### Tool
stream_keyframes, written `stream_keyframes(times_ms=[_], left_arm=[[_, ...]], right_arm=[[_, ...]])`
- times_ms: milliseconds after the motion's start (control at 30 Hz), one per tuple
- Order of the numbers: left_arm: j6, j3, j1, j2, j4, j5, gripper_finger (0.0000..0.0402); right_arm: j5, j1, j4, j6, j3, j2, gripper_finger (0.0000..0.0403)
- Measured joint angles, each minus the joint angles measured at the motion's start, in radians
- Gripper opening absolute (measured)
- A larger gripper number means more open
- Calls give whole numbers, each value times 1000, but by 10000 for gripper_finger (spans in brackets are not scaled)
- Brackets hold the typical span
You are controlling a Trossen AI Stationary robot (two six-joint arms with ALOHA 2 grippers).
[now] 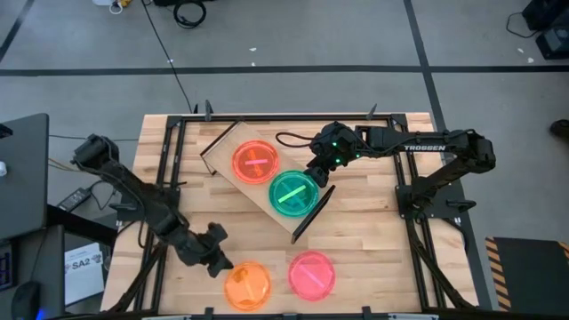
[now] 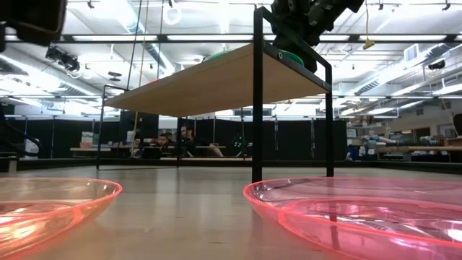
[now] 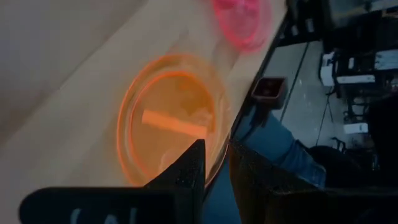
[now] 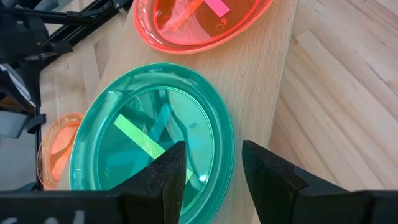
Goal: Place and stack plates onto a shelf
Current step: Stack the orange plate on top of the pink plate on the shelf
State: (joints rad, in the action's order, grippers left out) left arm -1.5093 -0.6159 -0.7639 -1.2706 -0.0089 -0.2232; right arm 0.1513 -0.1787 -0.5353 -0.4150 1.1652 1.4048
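The shelf (image 1: pixel 222 151) stands slantwise mid-table on its dark end panels. A red-orange plate (image 1: pixel 256 163) and a green plate (image 1: pixel 294 194) lie flat on its board (image 4: pixel 267 74). My right gripper (image 1: pixel 318 175) is open at the green plate's right rim; in the right wrist view (image 4: pixel 211 171) its fingers stand either side of that rim (image 4: pixel 227 143). An orange plate (image 1: pixel 249 286) and a pink plate (image 1: pixel 312 274) lie on the table near its near edge. My left gripper (image 1: pixel 220 260) is above the orange plate's left rim, part open. My left gripper does not yet have the orange plate's rim (image 3: pixel 219 152) between its two fingers (image 3: pixel 189 165). It comes slanting down from the table's left. The plate lies flat on the table.
Black frame rails run along the table's left and right sides (image 1: pixel 169 178). Bare wood lies between the shelf and the two near plates (image 1: pixel 258 240). The pink plate sits just right of the orange one. Beyond the near edge, the left wrist view shows a person's leg in jeans (image 3: pixel 280 149).
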Motion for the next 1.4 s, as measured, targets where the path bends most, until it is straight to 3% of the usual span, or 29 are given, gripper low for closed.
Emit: stream_keyframes(times_ms=[700,1400], left_arm=[[-154,0,-39,-182,-56,11,75],[-154,0,-42,-270,9,-1,75]], right_arm=[[0,0,0,0,0,0,163],[1,0,0,0,0,0,163]])
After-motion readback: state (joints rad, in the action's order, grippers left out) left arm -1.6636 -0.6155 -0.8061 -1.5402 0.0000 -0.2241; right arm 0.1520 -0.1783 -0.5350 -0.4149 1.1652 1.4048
